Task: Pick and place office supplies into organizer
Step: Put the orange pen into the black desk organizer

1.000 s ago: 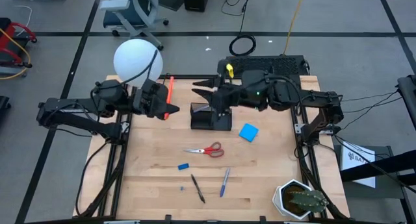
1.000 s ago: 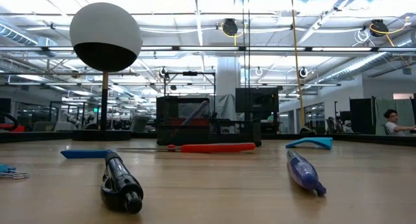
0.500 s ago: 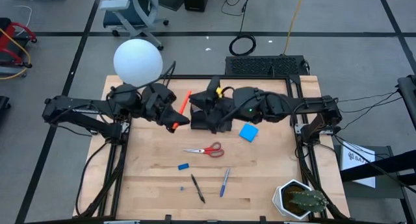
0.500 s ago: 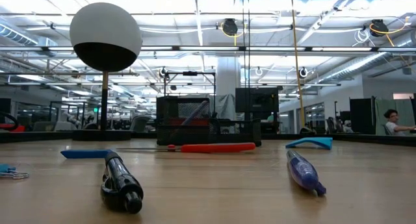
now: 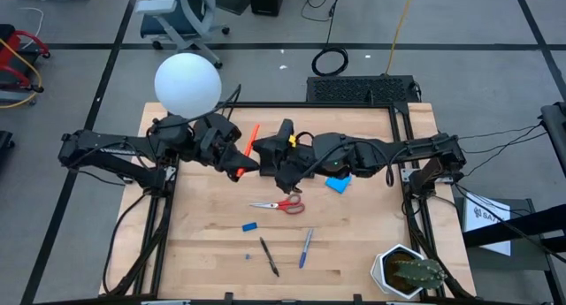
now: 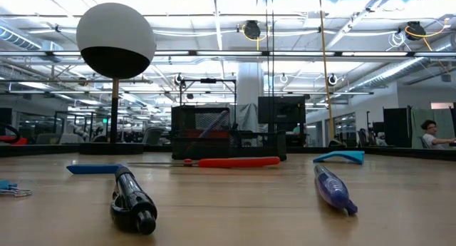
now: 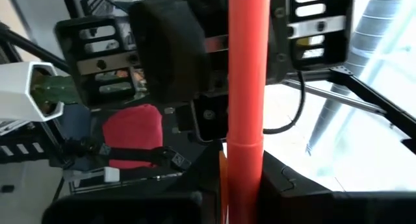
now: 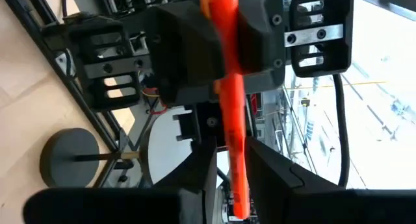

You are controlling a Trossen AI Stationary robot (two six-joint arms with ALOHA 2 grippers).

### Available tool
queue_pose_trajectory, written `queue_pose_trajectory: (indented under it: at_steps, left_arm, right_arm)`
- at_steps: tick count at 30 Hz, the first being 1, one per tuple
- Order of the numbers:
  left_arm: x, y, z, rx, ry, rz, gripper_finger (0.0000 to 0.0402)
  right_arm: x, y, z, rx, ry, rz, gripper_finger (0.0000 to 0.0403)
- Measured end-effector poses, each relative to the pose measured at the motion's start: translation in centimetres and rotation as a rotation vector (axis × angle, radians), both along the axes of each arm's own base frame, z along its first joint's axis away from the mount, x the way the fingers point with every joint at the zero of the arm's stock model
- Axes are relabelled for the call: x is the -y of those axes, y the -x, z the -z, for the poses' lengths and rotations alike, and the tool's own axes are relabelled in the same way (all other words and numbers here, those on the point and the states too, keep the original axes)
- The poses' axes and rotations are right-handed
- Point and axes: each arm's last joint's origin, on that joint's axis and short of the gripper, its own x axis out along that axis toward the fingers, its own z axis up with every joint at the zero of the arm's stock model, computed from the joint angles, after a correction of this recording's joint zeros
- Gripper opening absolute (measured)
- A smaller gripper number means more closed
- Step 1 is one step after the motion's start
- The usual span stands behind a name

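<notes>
Left gripper [image 5: 237,163] clenched on one orange pen [image 5: 251,138], right gripper still part open around it, arms reaching inward, meeting mid-worktop [image 5: 354,243] over the organizer [image 6: 228,135], pen slanting away from the worktop's near edge, scissors [image 5: 281,203] just nearer.

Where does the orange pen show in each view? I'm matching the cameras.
High: pen slanted, mid-table between the arms.
Low: not in it.
Left wrist: pen upright through the centre.
Right wrist: pen slanted, near centre.
Landmark: lamp, also in low view.
</notes>
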Motion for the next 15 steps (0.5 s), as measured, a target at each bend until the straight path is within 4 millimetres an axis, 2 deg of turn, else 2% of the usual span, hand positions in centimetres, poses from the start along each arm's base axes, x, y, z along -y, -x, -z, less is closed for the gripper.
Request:
queue_pose_trajectory:
  at_steps: [15]
  left_arm:
    - [0.30,-0.33,0.25,-0.005,-0.009,0.009,0.0043]
  right_arm:
    - [0.19,-0.02,0.00,0.004,-0.009,0.006,0.0073]
